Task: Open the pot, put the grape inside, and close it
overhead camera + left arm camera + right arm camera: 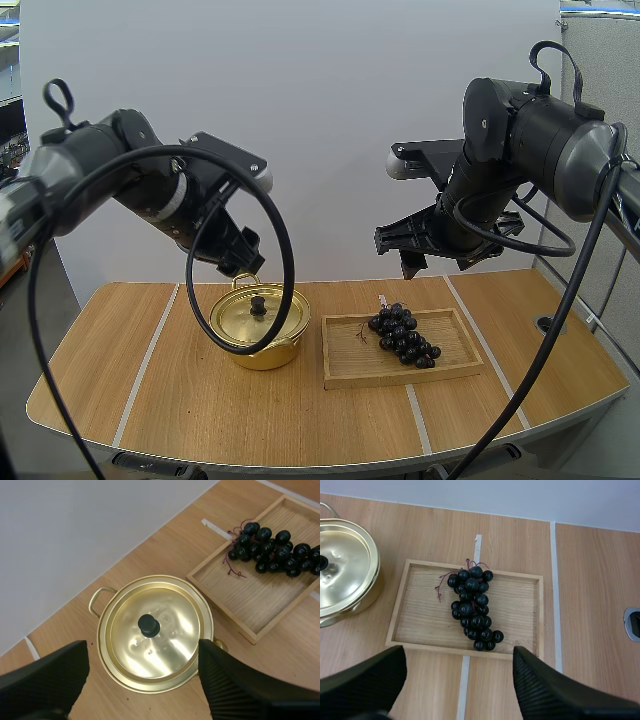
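Note:
A gold pot (258, 330) stands left of the table's middle, its lid (155, 630) on and a black knob (148, 625) in the centre. My left gripper (240, 260) hangs open above the pot's far side; in the left wrist view its fingers (142, 680) stand wide apart high over the lid. A dark bunch of grapes (403, 335) lies in the wooden tray (350, 365) just right of the pot. My right gripper (405, 258) is open in the air above the tray's far edge. From its wrist, that gripper (457, 685) looks down on the grapes (472, 610), tray (420, 615) and pot (342, 575).
The tray (250, 595) sits close beside the pot, and the grapes (272, 550) lie toward its far end. White tape lines (150, 350) cross the wooden table. A round grommet hole (545, 323) sits near the right edge. Bare tabletop lies left of the pot and right of the tray.

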`<act>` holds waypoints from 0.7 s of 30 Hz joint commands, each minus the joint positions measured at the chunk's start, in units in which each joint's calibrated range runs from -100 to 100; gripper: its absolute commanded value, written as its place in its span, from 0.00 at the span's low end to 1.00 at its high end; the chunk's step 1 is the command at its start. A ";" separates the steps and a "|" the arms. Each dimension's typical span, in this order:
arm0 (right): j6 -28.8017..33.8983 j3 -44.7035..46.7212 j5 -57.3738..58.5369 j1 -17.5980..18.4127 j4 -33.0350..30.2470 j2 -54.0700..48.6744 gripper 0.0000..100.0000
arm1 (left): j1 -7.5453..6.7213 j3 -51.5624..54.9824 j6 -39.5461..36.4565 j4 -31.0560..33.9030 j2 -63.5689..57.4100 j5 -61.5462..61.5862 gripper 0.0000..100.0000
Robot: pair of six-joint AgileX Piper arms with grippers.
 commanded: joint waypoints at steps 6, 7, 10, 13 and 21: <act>0.17 -0.42 -1.32 -0.26 1.45 -0.42 1.00 | 0.13 -4.23 1.90 -0.85 11.56 0.58 1.00; 0.17 -0.42 -1.32 -0.26 1.64 -0.42 1.00 | 0.13 -4.92 1.90 -0.85 12.95 0.58 1.00; 0.17 -0.42 -1.32 -0.26 1.64 -0.42 1.00 | 0.13 -7.64 1.99 -0.85 16.90 2.39 1.00; 0.17 -0.42 -1.32 -0.26 1.64 -0.42 1.00 | 0.13 -10.14 1.99 -0.85 20.34 3.80 1.00; 0.17 -0.42 -1.53 -0.26 1.64 -0.42 1.00 | -0.05 -13.78 2.47 -0.49 27.85 6.22 1.00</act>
